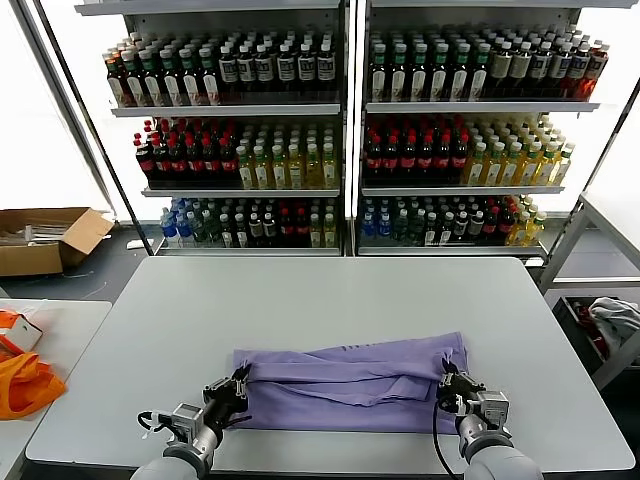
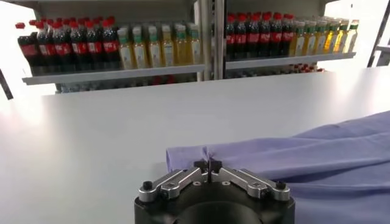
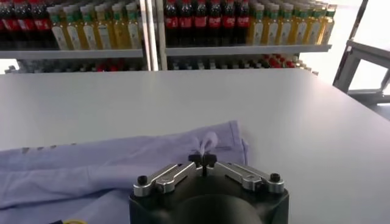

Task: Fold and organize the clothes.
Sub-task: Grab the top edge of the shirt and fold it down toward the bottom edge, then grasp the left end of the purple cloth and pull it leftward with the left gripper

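Note:
The lavender-purple T-shirt [image 1: 350,382] lies folded into a long band across the near middle of the grey table [image 1: 330,290]. My left gripper [image 1: 240,381] is at the shirt's left end, shut on a pinch of its fabric [image 2: 208,159]. My right gripper [image 1: 446,381] is at the shirt's right end, shut on a small raised tuft of fabric [image 3: 208,143]. In the left wrist view the shirt [image 2: 304,158] spreads away from the jaws. In the right wrist view the shirt [image 3: 103,161] does the same.
Shelves of bottled drinks [image 1: 340,120] stand behind the table. An orange bag [image 1: 25,380] lies on a side table at the left. A cardboard box [image 1: 45,238] sits on the floor at the far left. A whitish-grey cloth bundle [image 1: 615,318] lies at the right.

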You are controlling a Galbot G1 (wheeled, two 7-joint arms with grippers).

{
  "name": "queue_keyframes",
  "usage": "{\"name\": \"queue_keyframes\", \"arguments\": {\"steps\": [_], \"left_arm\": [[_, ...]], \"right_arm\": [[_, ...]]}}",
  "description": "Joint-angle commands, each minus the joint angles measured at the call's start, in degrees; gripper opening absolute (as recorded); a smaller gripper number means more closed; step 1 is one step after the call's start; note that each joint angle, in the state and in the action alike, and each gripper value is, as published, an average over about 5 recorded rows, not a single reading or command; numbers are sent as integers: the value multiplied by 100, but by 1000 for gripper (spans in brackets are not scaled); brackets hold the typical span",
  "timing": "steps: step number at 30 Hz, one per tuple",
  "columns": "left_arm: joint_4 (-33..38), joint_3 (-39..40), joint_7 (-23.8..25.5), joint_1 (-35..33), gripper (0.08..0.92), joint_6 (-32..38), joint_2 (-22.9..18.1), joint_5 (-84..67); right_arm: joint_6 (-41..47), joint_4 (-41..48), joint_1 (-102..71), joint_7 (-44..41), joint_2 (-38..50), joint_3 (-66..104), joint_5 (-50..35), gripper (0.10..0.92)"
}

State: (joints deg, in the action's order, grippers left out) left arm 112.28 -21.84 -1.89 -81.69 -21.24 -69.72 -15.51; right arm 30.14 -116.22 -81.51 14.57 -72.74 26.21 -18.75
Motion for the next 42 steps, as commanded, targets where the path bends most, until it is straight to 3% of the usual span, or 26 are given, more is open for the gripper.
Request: {"name": "queue_keyframes", "arguments": {"steps": [1, 5, 11, 18, 26, 29, 42], "left_arm": [[-8, -1, -106, -19, 89, -29, -44, 133], [91, 4, -148, -7, 182, -48, -70, 198], [394, 38, -230, -39, 372, -61, -160, 417], [743, -3, -297, -170, 572, -70, -450, 641], [568, -146, -523, -231, 790, -36, -776, 687], [486, -102, -546, -317, 818, -25, -844, 699], [-2, -339, -582, -282, 823, -59, -942, 380]], "right_arm": [[-43, 167, -47, -13, -4, -56, 300, 123], [-55, 319, -32, 16, -13, -63, 420, 190], [-107, 404, -39, -24, 95, -7, 502, 363], [-151, -62, -88, -59, 281, 267, 97, 562], [-177, -685, -76, -27, 281, 529, -342, 784], [-223, -705, -98, -31, 220, 453, -286, 817], [-369, -750, 42, -129, 280, 370, -196, 823]]}}
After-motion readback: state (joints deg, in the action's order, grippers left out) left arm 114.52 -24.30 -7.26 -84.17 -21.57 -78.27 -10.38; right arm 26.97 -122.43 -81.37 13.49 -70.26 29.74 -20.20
